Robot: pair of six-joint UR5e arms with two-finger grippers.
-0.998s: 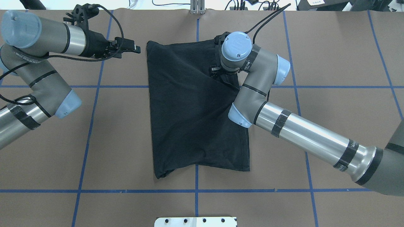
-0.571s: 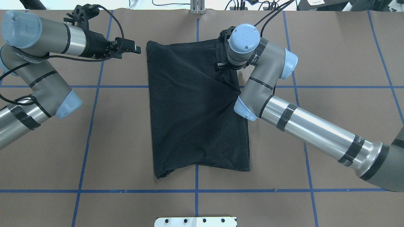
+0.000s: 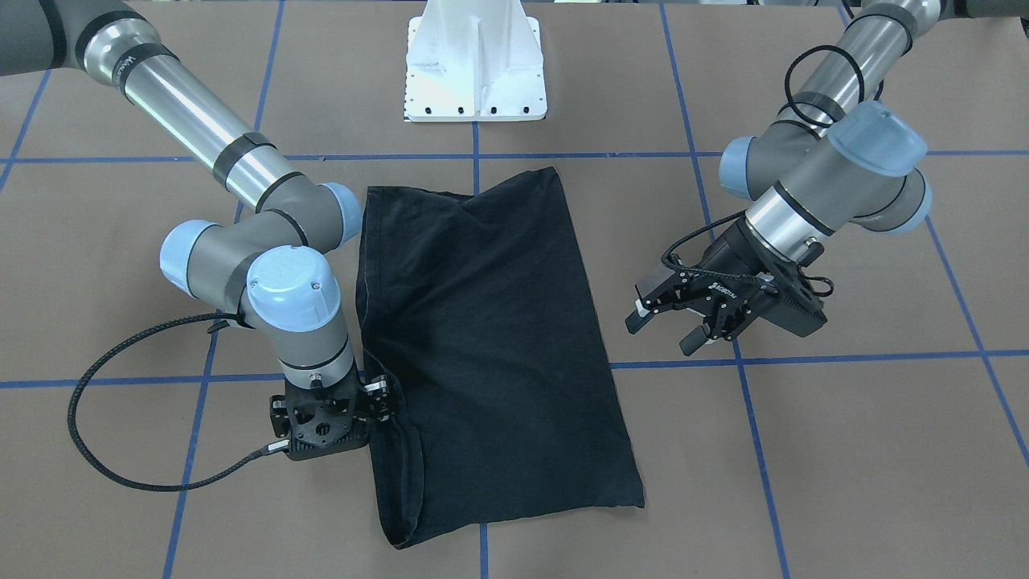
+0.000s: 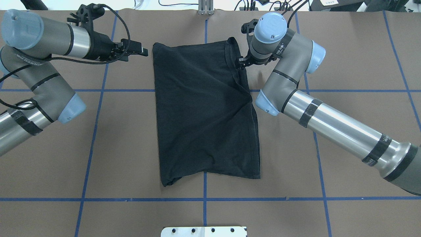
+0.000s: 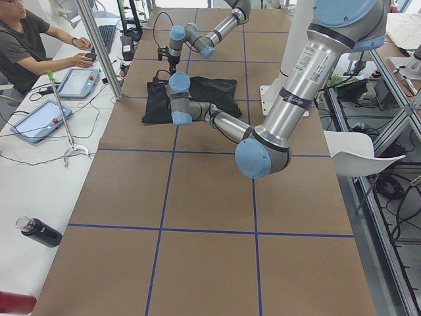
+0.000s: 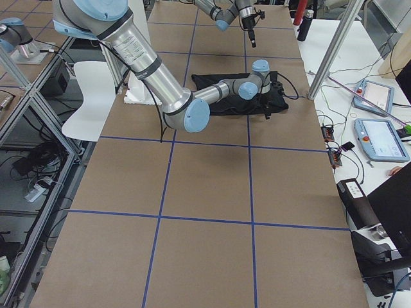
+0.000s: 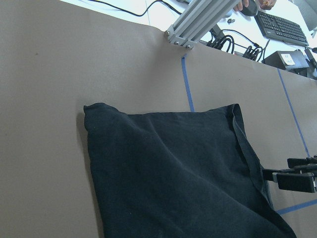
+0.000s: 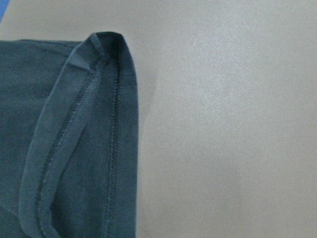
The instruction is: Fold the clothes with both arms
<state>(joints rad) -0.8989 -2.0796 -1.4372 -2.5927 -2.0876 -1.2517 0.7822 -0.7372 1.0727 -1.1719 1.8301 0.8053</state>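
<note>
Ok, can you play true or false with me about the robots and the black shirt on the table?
The T-shirt is black. True.
The left end effector is holding the shirt. False: it hangs open beside the shirt, touching nothing.
A colourful logo shows on the shirt. False: only plain black cloth shows.
The right end effector is at the shirt's edge. True.
The brown table has blue lines across it. True.
</note>
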